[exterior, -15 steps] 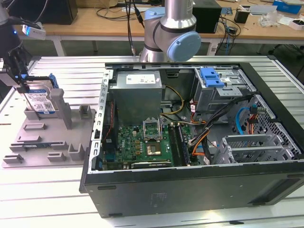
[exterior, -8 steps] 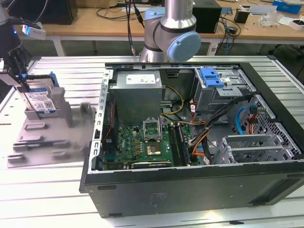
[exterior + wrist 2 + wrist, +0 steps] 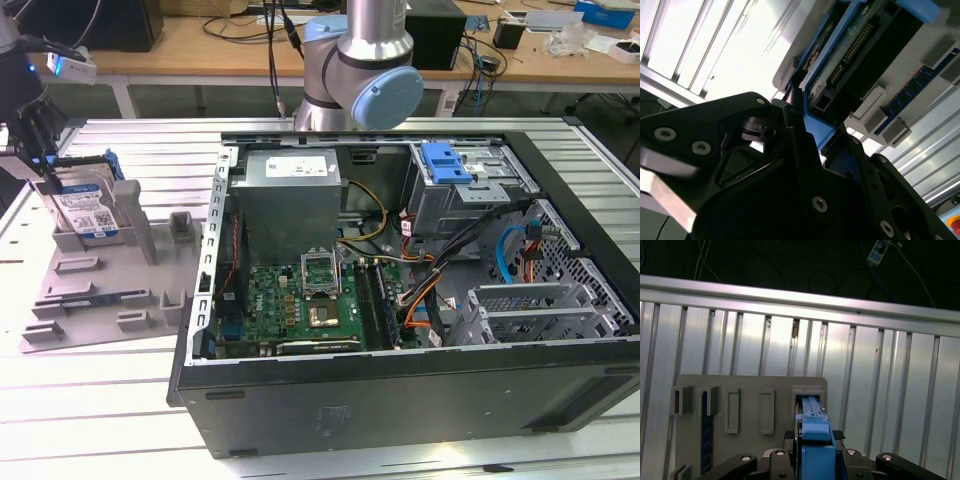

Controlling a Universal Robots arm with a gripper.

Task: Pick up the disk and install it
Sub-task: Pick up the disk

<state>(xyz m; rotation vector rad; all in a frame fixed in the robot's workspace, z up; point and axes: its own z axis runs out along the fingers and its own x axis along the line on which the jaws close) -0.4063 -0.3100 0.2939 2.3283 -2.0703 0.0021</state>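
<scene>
The robot's black hand (image 3: 45, 172) reaches down at the exterior view's left, clamped on the top edge of the disk (image 3: 88, 208). The silver drive, with a blue-and-white label and a blue plastic frame, stands upright in a slot of a grey moulded holder (image 3: 95, 290) on the ribbed metal surface (image 3: 110, 420), beside an open black computer case (image 3: 400, 405).

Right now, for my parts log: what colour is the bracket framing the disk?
Blue; the bracket shows best in the first wrist view.
</scene>
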